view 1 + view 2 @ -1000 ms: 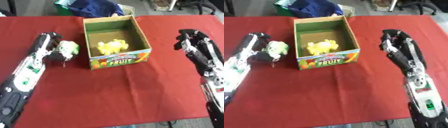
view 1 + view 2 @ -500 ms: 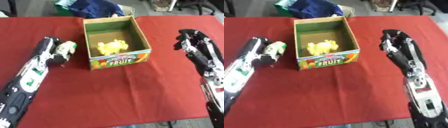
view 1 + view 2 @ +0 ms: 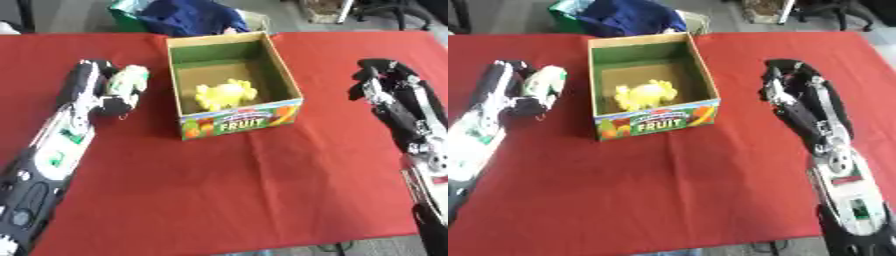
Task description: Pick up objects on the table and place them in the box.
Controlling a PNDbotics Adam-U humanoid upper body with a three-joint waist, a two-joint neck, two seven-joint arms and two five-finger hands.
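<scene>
Left arm is extended up the frame's left side, left hand (image 3: pixel 112 92) curled at upper left. Right hand (image 3: pixel 787 82) is held at right, fingers relaxed.

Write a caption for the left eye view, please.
Left hand grips a pale green object beside the fruit box; right hand idle.

Worktop (image 3: pixel 219 200), red cover: 1.
Box (image 3: pixel 241 120), cardboard, green inside, "FRUIT" on front: 1.
Yellow object (image 3: pixel 225 94) inside box: 1.
Pale green-and-white object (image 3: pixel 128 82) left of box: 1.
Hand: 2, left hand (image 3: pixel 109 95) and right hand (image 3: pixel 785 85).
Blue cloth (image 3: pixel 194 16) beyond far edge: 1.
</scene>
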